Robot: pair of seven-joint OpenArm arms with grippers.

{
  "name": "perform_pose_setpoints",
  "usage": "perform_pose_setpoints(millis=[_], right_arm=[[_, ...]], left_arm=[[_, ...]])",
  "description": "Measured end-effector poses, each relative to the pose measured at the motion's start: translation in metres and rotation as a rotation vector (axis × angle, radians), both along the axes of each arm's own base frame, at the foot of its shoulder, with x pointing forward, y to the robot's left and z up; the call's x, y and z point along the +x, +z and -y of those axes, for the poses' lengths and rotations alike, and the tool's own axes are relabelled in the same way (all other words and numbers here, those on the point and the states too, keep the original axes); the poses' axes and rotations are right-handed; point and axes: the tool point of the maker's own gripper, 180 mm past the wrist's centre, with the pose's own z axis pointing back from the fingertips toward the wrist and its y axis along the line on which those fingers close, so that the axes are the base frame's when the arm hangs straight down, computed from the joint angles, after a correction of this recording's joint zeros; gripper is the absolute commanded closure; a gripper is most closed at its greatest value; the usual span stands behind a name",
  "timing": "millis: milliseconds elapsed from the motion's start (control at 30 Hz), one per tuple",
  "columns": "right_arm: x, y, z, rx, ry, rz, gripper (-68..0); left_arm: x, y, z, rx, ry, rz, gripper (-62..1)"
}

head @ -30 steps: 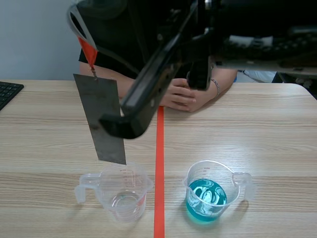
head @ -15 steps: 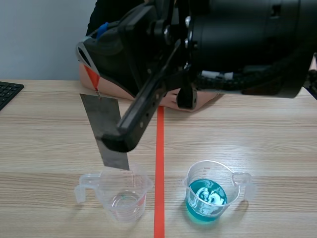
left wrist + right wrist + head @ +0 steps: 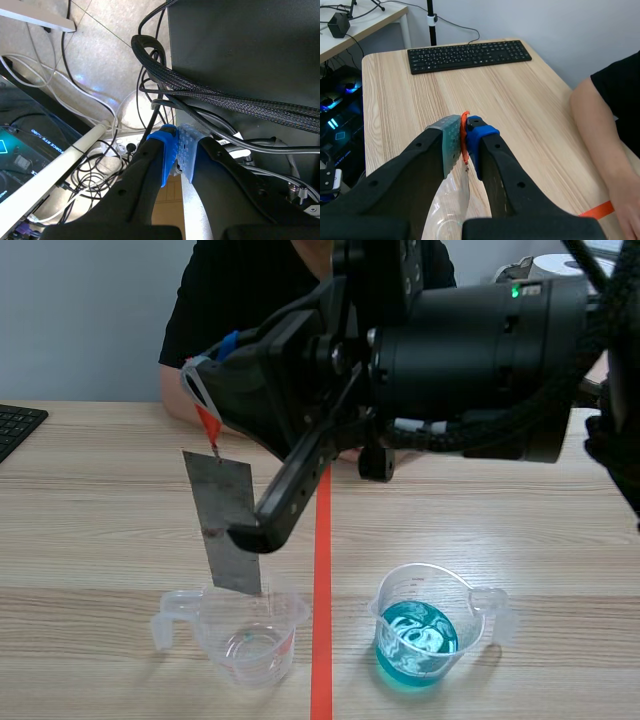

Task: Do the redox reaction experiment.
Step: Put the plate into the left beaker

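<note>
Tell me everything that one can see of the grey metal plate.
The plate is a thin, flat rectangle, dull grey, metal by its look, with a few darker stains. It hangs in the air, slightly tilted, from an orange-red tag fixed at its upper edge; the right jaws are shut on that tag. Its lower edge is at the rim of the clear beaker; whether they touch, I cannot tell. A black part of the arm covers some of its side edge.

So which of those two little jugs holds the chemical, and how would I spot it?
Find the orange-red tape line running down the wooden table. The blue-liquid jug stands just right of it; the clear jug on the left shows no colour.
</note>
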Motion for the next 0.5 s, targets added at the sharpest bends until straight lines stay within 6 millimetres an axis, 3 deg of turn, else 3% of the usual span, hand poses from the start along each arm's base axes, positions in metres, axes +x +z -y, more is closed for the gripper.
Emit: perform_pose_setpoints(millis=[500], right_arm=[[0.017,-0.05,0.006,-0.063,-0.024,-0.059,-0.6]], left_arm=[[0.0,0.0,0.0,0.0,0.0,0.0,-2.7]])
